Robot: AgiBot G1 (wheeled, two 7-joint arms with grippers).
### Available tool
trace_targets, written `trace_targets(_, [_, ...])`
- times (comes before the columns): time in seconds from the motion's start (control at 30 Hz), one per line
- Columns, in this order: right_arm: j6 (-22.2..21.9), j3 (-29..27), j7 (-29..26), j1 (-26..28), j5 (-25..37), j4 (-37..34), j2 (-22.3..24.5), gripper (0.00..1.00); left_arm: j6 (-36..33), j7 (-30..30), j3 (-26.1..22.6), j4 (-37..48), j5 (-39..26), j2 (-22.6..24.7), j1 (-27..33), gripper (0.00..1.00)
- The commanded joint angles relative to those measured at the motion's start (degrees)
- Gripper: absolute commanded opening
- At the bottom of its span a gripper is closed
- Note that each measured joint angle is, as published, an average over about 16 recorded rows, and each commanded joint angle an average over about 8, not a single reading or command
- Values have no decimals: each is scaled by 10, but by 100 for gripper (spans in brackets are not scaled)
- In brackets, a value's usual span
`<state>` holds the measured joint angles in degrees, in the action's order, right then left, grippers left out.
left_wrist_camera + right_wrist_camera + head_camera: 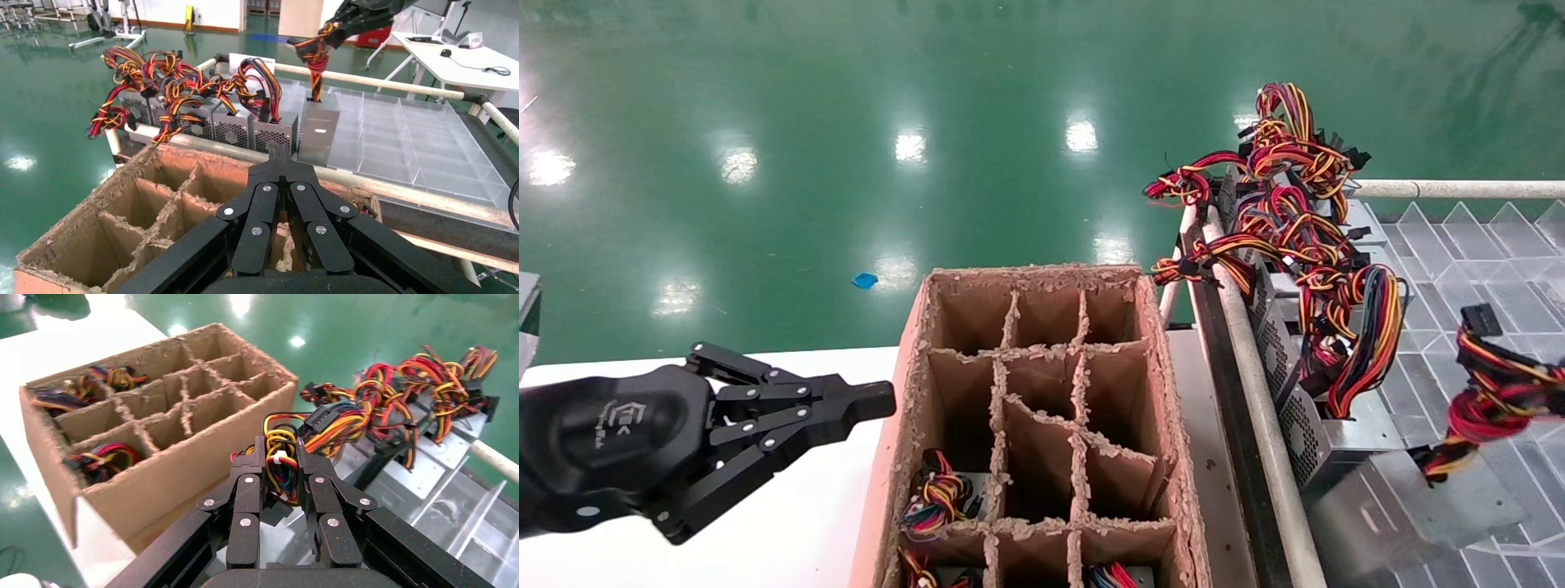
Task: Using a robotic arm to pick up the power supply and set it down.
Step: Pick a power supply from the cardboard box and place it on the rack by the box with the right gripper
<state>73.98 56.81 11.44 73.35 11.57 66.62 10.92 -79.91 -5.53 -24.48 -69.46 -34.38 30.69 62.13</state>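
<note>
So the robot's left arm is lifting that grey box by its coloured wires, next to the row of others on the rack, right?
Not the left. The right gripper is shut on the wire bundle of the power supply, as the right wrist view shows. The left gripper hovers shut beside the cardboard box.

Centre: divided carton on the white table, wired units in its near cells. Left of it, left gripper over the table. Right of it, rail, then a row of supplies on the tray. Nearest, 1 power supply, seemingly hanging by its wires.
</note>
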Motion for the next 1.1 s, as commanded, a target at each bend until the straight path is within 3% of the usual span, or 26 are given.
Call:
trace_targets(0.03, [-13, -1, -1, 0, -1, 4, -6, 0, 0, 0, 0, 0, 0, 0, 0, 0])
trace_targets(0.6, [-44, 3, -28, -20, 44, 37, -31, 2, 0, 0, 0, 0, 0, 0, 0, 0])
trace_targets(0.63, [-45, 2, -30, -20, 48, 38, -31, 10, 0, 0, 0, 0, 0, 0, 0, 0])
trace_targets(0.87, [-48, -11, -51, -20, 66, 41, -34, 96, 0, 0, 0, 0, 0, 0, 0, 0])
trace_targets(0.9, [-48, -13, -53, -19, 68, 41, -33, 100, 0, 0, 0, 0, 0, 0, 0, 0])
trace_targets(1.1, [-48, -20, -62, -17, 73, 42, -29, 100, 0, 0, 0, 0, 0, 0, 0, 0])
